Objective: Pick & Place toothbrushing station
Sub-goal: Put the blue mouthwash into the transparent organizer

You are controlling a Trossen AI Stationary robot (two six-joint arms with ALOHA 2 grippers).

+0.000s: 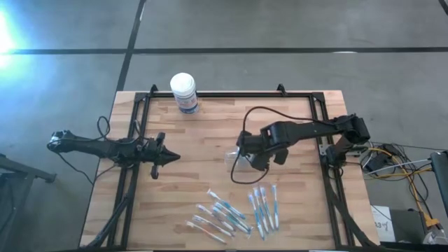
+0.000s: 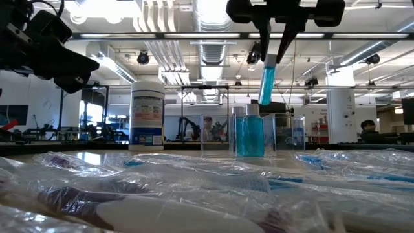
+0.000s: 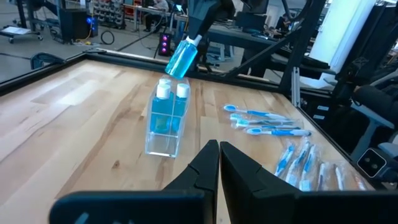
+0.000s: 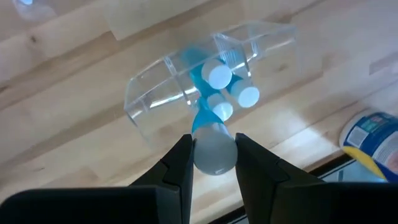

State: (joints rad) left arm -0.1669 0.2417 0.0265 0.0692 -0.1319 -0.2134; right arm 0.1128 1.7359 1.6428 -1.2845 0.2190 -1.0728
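The right hand (image 4: 212,163) grips a blue tube (image 4: 210,134) by its white end, tilted, just above the clear holder (image 4: 152,99). The holder stands directly below that hand on the surface (image 1: 210,133), with capped blue tubes (image 3: 168,106) upright inside. The left hand (image 3: 219,163) waits well apart, fingers closed together.
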